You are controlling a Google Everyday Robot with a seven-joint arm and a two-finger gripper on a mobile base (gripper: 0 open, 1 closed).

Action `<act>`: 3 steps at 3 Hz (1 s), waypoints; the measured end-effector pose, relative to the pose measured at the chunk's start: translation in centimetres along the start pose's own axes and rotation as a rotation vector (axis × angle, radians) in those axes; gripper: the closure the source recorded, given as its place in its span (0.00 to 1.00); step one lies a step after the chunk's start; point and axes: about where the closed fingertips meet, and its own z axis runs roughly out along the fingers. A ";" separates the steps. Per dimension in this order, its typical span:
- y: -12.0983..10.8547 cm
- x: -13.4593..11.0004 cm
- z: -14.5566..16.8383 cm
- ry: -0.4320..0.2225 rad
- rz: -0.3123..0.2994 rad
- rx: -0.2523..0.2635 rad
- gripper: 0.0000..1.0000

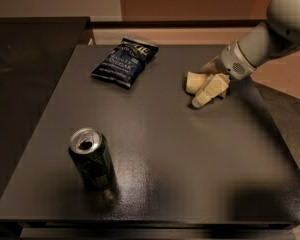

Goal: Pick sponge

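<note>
The sponge (193,81), a small pale yellow block, lies on the dark table (165,154) at the back right. My gripper (202,87) comes in from the right and is low over the table at the sponge. Its cream fingers are open. One finger (208,92) lies in front of the sponge and the other (210,65) shows behind it, so the sponge sits between them. The right end of the sponge is hidden by the near finger.
A dark blue chip bag (124,60) lies at the back middle of the table. An opened green can (91,159) stands upright at the front left. A darker counter (25,59) adjoins the table on the left.
</note>
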 end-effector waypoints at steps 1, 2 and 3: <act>-0.1 -0.6 -0.4 -0.049 -0.002 -0.006 0.41; 0.1 -1.0 -0.7 -0.076 -0.008 -0.002 0.64; 0.8 -1.9 -2.5 -0.101 -0.022 0.017 0.88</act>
